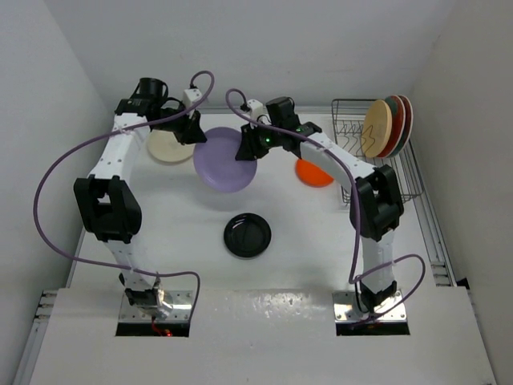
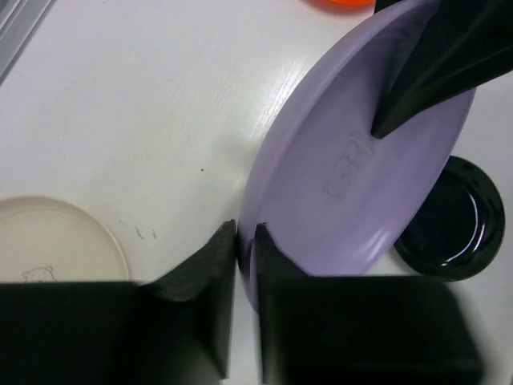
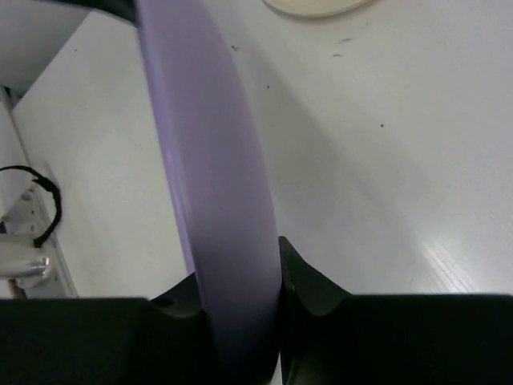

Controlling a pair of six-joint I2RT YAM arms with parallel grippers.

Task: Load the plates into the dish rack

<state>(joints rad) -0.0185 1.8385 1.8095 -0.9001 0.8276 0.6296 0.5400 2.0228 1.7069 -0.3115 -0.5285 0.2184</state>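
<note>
Arms reach inward: right hand (image 3: 239,269) clamped on tilted lavender plate (image 3: 212,160); left hand (image 2: 244,234) nearly together at its rim, grip unclear. Rack (image 1: 345,108) holds four plates (image 1: 377,128); three lie on the bench (image 1: 321,233).

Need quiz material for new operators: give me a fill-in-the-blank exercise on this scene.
1. The right gripper holds the lavender plate by its ___.
2. The dish rack already holds ___ plates, standing on edge.
3. In the top view, the cream plate lies to the ___ of the lavender plate.
4. The orange plate lies between the lavender plate and the ___.
Missing words: rim; four; left; dish rack.
</note>
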